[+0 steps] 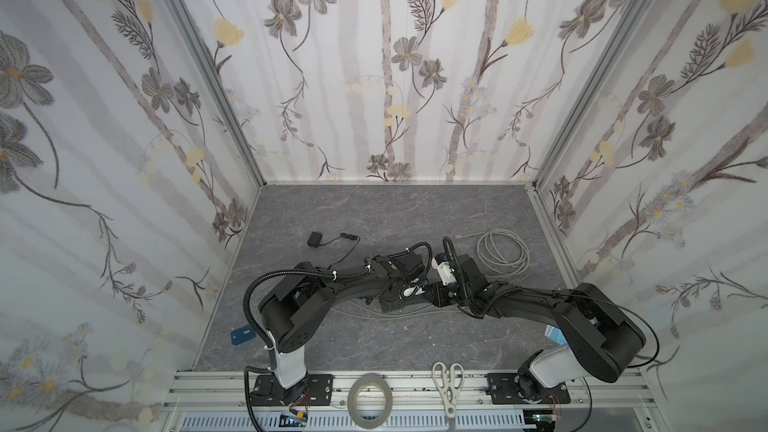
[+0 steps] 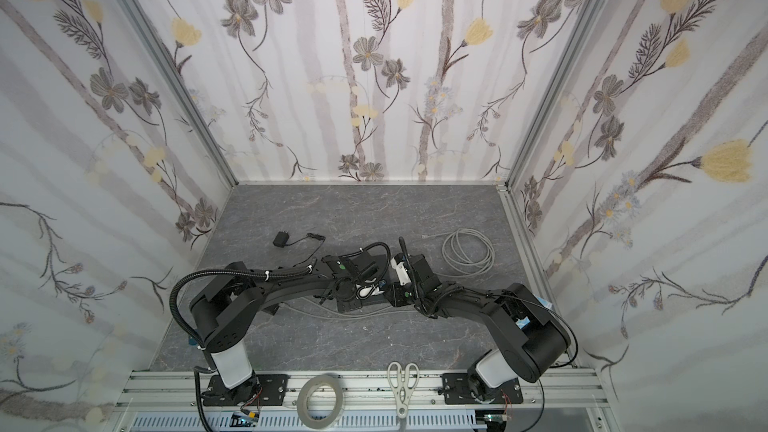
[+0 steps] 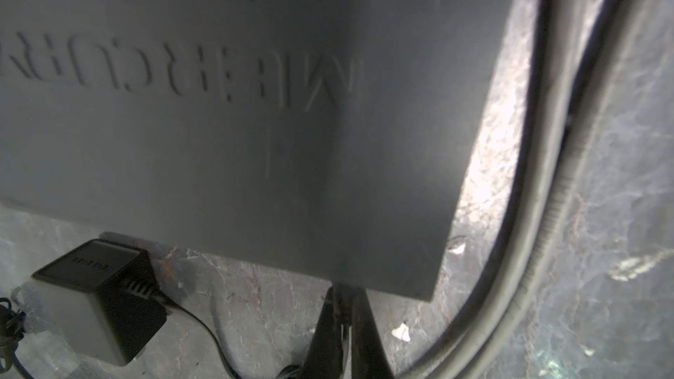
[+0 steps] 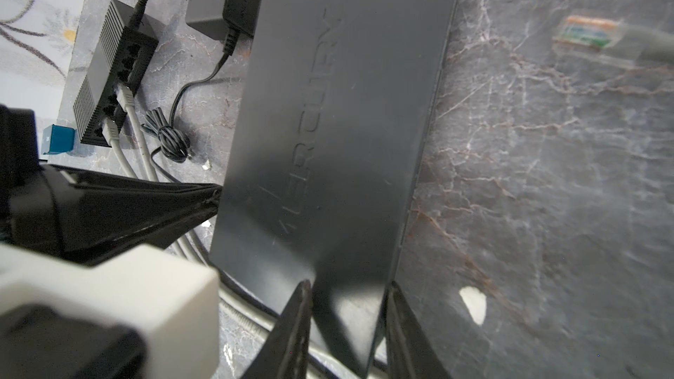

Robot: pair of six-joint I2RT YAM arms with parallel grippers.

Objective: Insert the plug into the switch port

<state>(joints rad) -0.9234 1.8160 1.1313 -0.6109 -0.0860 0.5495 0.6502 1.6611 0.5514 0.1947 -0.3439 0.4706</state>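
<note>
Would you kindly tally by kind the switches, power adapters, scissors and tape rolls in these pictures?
Switches: 2, the large switch and the small switch
Power adapter: 1
Scissors: 1
Tape roll: 1
Total: 5

Tape roll (image 1: 353, 398) lay on the front rail (image 1: 208, 384), scissors (image 1: 448, 386) at its three o'clock, black adapter (image 1: 314, 239) toward the bench's (image 1: 374, 218) ten o'clock.

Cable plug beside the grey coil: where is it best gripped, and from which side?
Grip the clear plug by its rear, where the grey cable enters, coming down from above, jaws across its width. It lies flat on the table, nothing crowding it; that likely leaves the tip free to insert.
</note>
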